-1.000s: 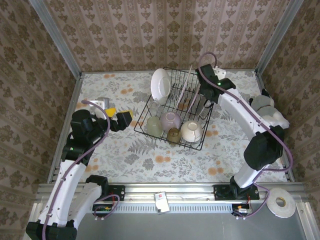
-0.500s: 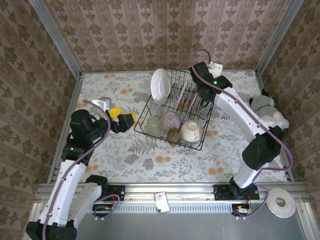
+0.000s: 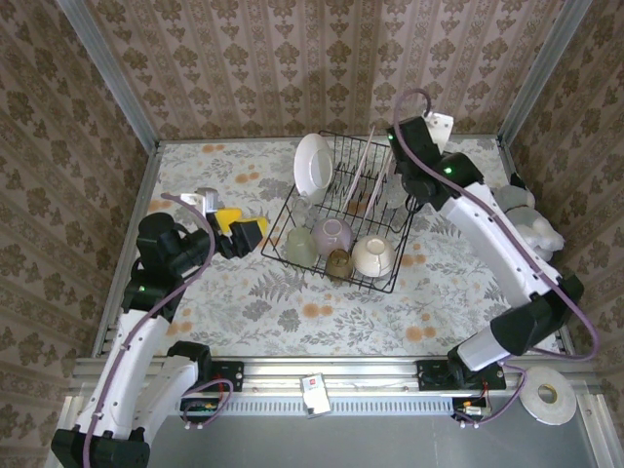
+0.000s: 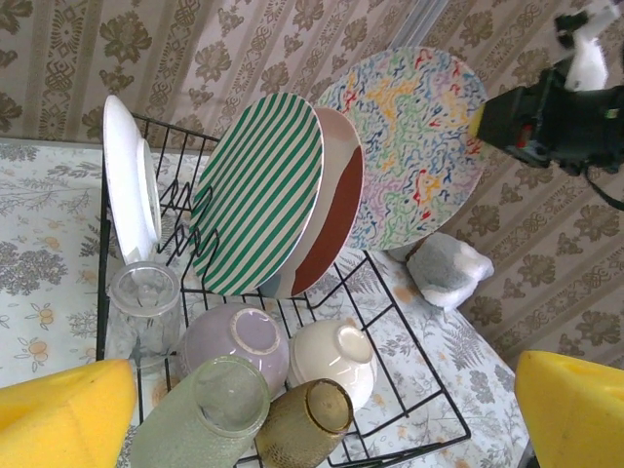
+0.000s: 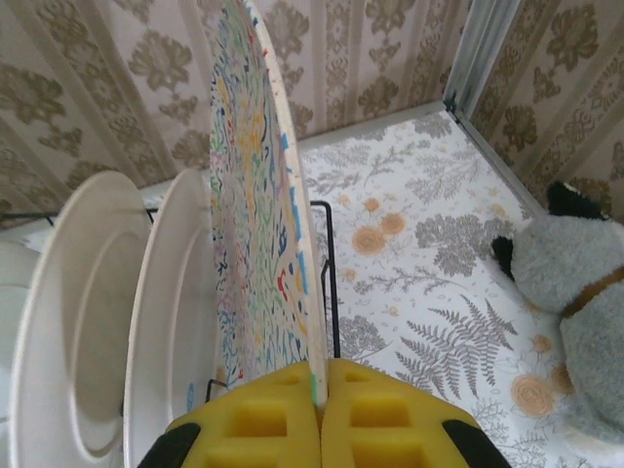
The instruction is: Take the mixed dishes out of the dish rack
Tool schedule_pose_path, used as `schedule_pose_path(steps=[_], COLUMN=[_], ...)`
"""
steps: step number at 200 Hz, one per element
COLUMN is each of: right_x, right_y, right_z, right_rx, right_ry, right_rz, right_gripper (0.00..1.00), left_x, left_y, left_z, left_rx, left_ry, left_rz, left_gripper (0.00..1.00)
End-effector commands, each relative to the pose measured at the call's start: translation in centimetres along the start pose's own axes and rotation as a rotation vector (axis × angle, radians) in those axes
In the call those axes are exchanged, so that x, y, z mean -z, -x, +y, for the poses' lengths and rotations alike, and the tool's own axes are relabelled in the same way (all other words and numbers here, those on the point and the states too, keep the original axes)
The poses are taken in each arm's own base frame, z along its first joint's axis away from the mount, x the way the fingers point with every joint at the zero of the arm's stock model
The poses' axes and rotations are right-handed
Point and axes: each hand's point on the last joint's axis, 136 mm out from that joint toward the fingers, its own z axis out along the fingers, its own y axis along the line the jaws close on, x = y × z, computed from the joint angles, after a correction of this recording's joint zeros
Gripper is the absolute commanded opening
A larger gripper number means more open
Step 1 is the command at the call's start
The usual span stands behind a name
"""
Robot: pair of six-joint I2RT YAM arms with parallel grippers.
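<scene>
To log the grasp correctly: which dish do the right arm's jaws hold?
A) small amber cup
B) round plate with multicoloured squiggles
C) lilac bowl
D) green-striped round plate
B: the right gripper, its yellow jaws shut, pinches the rim of the round plate with multicoloured squiggles.

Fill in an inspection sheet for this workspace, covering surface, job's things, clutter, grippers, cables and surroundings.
Surface: floral-patterned table.
Job's things: dish rack holds white plate, green-striped plate, reddish plate, lilac bowl, cream bowl, tumbler, second tumbler, amber cup.
Clutter: soft toy by right wall; tape roll beyond near rail.
Grippers: left gripper open, left of rack; right gripper shut on multicoloured plate rim.
Cables: purple cable loops along each arm.
Surroundings: patterned walls on three sides.
</scene>
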Motion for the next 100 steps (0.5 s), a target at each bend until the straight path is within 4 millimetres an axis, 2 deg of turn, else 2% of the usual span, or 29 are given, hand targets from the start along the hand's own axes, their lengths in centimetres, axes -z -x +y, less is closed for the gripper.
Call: schedule_pose_path(steps=[1, 22, 26, 57, 100], right_x=[2.5, 2.9, 3.8, 5.3, 7.6], right_y=[2.4, 2.5, 3.0, 3.9, 5.6], right_z=[-1.2, -1.5, -2.1, -2.7, -4.4], right_rx=[-0.031, -0.02, -0.035, -0.043, -0.064], right_ry=[0.026, 0.033, 0.047, 0.084, 0.092], right_rz=[-0.084, -0.092, -0.109, -0.133, -0.19], right_gripper=[0.0, 0.0, 0.0, 0.0, 0.0], left_x=[-0.1, -0.1, -0.1, -0.1, -0.6], left_y=[0.4, 0.6, 0.7, 1.1, 1.3], left_z=[-1.2, -1.9, -2.1, -2.8, -2.8], left_rx=[0.003, 0.006, 0.005, 0.02, 0.066], left_ry=[-0.071, -0.115, -0.124, -0.165, -0.188], left_rz=[-0.023, -0.028, -0.029, -0.038, -0.027], left_gripper=[1.0, 1.0, 1.0, 1.0, 1.0])
